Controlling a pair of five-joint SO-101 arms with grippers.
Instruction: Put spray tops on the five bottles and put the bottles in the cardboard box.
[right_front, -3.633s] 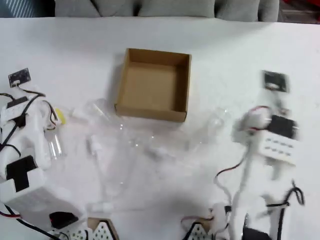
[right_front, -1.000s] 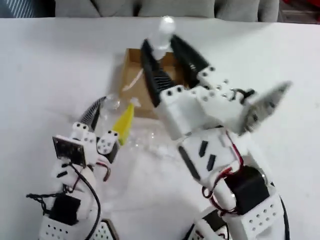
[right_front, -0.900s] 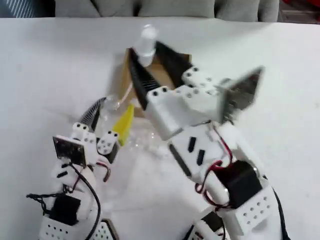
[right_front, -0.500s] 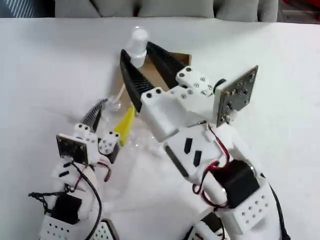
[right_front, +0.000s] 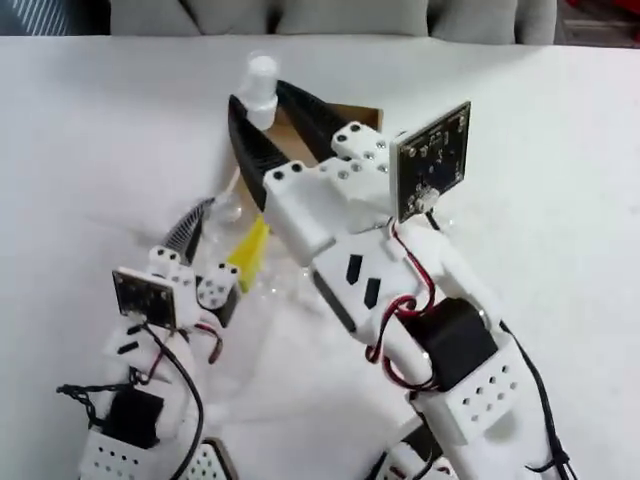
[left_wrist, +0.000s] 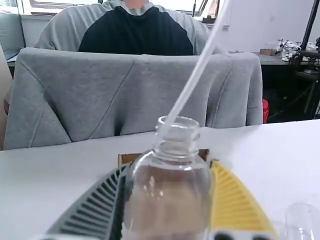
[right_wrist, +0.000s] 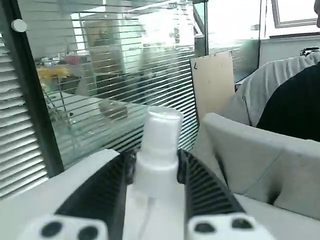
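My right gripper (right_front: 260, 95) is raised over the near left corner of the cardboard box (right_front: 366, 113), shut on a white spray top (right_front: 262, 74); its black fingers (right_wrist: 202, 186) clamp the top (right_wrist: 159, 142) on both sides. The top's thin tube (right_front: 231, 187) hangs down into a clear bottle (right_front: 222, 212). My left gripper (right_front: 232, 213) is shut on that bottle, just in front of the box. In the left wrist view the bottle (left_wrist: 167, 202) stands upright between a grey and a yellow finger (left_wrist: 234, 197), with the tube (left_wrist: 199, 72) slanting into its open neck.
Another clear bottle (left_wrist: 300, 220) lies to the right of the held one. More clear bottles lie faintly on the white table (right_front: 100, 140) between the arms. The right arm's bulk hides most of the box. A grey-covered chair back (left_wrist: 75, 95) stands beyond the table's far edge.
My right gripper has swung left and slightly farther away with the spray top, its wrist turning. The left gripper and its bottle have stayed almost still.
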